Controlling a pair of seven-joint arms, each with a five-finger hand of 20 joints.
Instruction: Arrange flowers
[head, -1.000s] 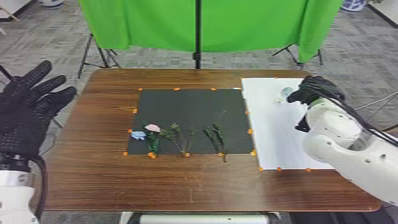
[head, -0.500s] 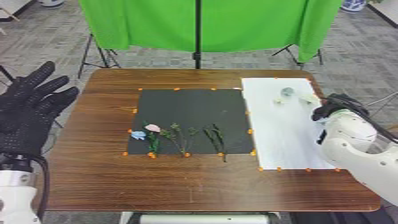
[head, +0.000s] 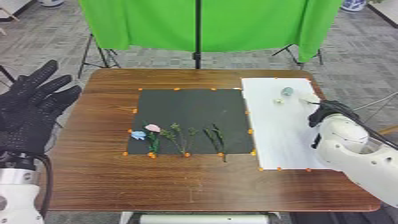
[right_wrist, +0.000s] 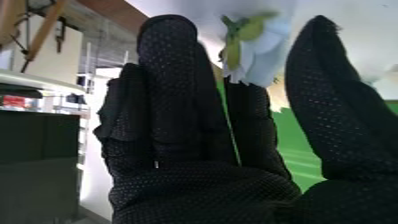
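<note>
As 1 white flower lies near the white sheet's right edge, the right hand is open beside it, probably to admit the stem, while the left hand, also open, leaves the workspace free.

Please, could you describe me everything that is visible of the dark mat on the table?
The dark mat is a flat, oblong, blackish sheet with a dull surface, lying on the brown table. Small orange tabs are spaced along its edges. Its right side runs along the white sheet. On its near half lie a pink flower, a blue flower at the left edge, and green stems, one poking past the near edge. No hand touches it.
</note>
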